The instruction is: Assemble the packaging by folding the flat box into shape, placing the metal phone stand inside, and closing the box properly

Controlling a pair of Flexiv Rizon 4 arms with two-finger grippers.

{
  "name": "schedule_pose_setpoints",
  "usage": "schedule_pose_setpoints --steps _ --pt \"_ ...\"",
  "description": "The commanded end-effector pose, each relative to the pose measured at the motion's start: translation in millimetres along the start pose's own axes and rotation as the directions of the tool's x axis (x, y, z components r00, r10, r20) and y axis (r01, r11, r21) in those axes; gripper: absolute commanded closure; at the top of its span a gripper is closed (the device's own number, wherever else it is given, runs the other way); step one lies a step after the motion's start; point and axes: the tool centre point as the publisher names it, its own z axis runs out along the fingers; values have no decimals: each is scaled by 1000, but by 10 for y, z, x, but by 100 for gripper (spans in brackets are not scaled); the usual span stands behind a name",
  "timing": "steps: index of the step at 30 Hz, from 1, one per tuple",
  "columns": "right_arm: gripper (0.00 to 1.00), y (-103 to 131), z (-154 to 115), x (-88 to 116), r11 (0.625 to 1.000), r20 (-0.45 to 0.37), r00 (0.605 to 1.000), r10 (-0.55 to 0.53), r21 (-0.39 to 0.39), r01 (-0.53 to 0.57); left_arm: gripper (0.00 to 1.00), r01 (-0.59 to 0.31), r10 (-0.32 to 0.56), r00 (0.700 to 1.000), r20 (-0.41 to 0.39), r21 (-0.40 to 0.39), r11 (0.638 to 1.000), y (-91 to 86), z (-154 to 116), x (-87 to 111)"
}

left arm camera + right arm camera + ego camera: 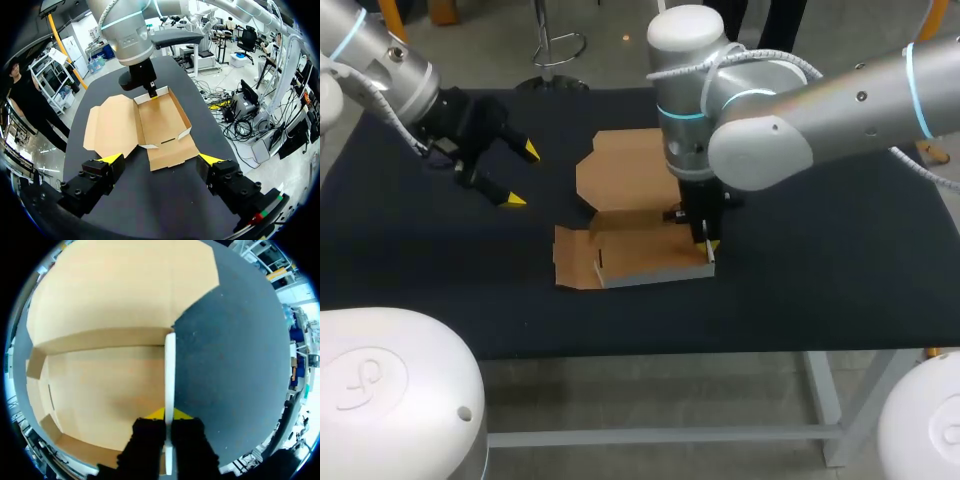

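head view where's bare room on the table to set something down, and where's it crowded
Bare table: the wide patch left of the box, between the left gripper and the near edge; also the near right corner, beyond the right gripper. Crowded mid-table, where that gripper pinches the box's side wall.

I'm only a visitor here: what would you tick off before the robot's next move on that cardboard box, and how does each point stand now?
1. Right gripper shut on the side wall of the box: ok.
2. Left gripper open, apart from the box: ok.
3. Lid lying open and flat: ok.
4. All walls upright: not ok; the end flap lies flat on the table.
5. Phone stand at hand: cannot tell; no view shows it.
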Motion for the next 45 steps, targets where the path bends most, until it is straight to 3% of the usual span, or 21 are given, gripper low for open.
schedule_pose_setpoints --steps 1,6,18,24,45 --pt "100 30 2 74 999 75 997 2 38 -5 0 1 -1 1000 -4 -4 1000 -4 -14 1" --pt "100 -5 -6 54 1000 86 996 12 20 -14 0 1 -1 1000 -4 -4 1000 -4 -14 1" --pt "100 -122 -72 29 993 -141 990 -24 -116 7 0 1 -1 1000 -4 -4 1000 -4 -14 1" --pt "100 -127 -90 72 989 -197 979 -46 -148 17 0 1 -1 1000 -4 -4 1000 -4 -14 1" --pt "100 -19 14 205 998 -202 979 -33 -55 23 0 1 -1 1000 -4 -4 1000 -4 -14 1"
